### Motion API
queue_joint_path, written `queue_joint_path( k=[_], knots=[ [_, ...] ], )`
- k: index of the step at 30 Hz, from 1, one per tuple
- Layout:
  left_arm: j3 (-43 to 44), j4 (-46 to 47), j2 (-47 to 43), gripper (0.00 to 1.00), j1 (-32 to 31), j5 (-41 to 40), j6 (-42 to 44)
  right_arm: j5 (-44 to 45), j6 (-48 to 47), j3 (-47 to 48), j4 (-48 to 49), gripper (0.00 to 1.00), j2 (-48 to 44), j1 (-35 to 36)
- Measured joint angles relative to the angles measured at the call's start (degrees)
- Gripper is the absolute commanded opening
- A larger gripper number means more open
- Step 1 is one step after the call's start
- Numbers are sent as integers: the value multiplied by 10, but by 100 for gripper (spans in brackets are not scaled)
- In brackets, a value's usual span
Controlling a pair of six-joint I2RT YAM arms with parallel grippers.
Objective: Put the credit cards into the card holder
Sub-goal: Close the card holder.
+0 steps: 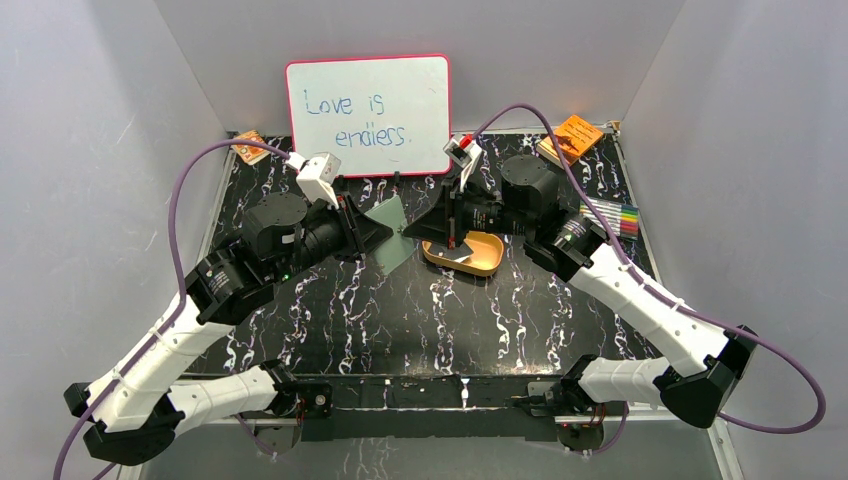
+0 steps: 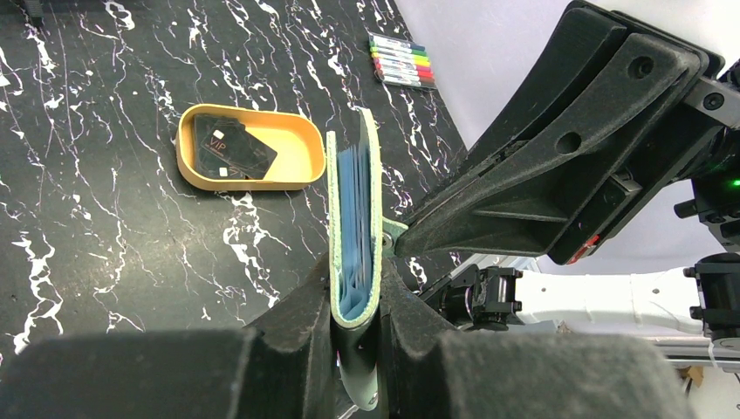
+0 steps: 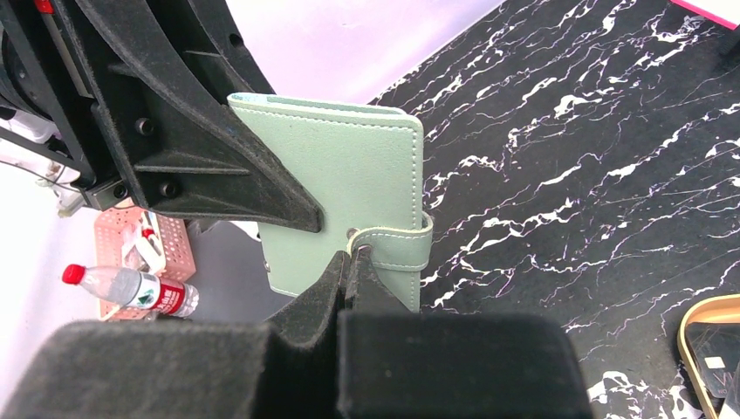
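The sage-green card holder (image 1: pixel 392 236) (image 2: pixel 373 175) (image 3: pixel 340 166) stands on edge above the table, folded, with pale blue sleeves showing inside. My left gripper (image 1: pixel 380 232) (image 2: pixel 355 284) is shut on its lower edge, one finger on each cover. Its fingers (image 3: pixel 218 157) reach across the cover in the right wrist view. My right gripper (image 1: pixel 414 230) (image 3: pixel 356 253) (image 2: pixel 400 240) is shut on the end of the snap strap (image 3: pixel 393 244). The black credit cards (image 2: pixel 231 150) (image 1: pixel 458 256) lie overlapping in the tan oval tray (image 2: pixel 301 144) (image 1: pixel 490 262), right of the card holder.
A whiteboard (image 1: pixel 368 115) leans at the back. Coloured markers (image 1: pixel 612 215) (image 2: pixel 401 61) lie at the right. Orange packets (image 1: pixel 578 135) (image 1: pixel 250 145) sit in the back corners. Off the table are a water bottle (image 3: pixel 131 288) and a pink basket (image 3: pixel 122 236).
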Motion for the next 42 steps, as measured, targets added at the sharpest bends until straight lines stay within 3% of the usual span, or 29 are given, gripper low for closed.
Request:
queue_joint_path(
  k=[42],
  knots=[
    [0, -5, 4, 0, 3, 6, 7, -14, 11, 0, 10, 0, 13, -3]
  ],
)
